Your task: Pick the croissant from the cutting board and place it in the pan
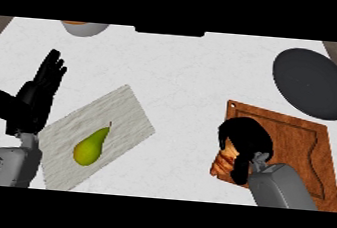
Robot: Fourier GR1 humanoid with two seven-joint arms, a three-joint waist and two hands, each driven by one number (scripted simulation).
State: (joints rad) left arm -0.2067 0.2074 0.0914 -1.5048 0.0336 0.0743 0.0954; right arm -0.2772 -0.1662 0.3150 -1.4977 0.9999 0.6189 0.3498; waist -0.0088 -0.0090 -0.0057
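While the white marbled counter (196, 78) fills most of the head view, the next largest thing on it is the brown wooden cutting board (302, 141), lying at the right with its far corner near the pan. The pan (313, 83), dark grey and round, sits at the counter's far right, just beyond the board and apart from it. A pale grey stone slab (127, 113) lies tilted at the left centre, and a green pear (91, 147) rests on it with its stem pointing away from the robot. The left hand (32, 103) shows at the left edge beside the slab, fingers straight and up, thumb spread, holding nothing. The right hand (245, 139) is over the near left edge of the cutting board, its fingers curled down around the croissant (223, 163). The croissant, golden brown, peeks out below and left of the hand at the board's left edge; whether it is lifted off the board cannot be told. A bowl (83, 27) is cut off by the far edge of the view.
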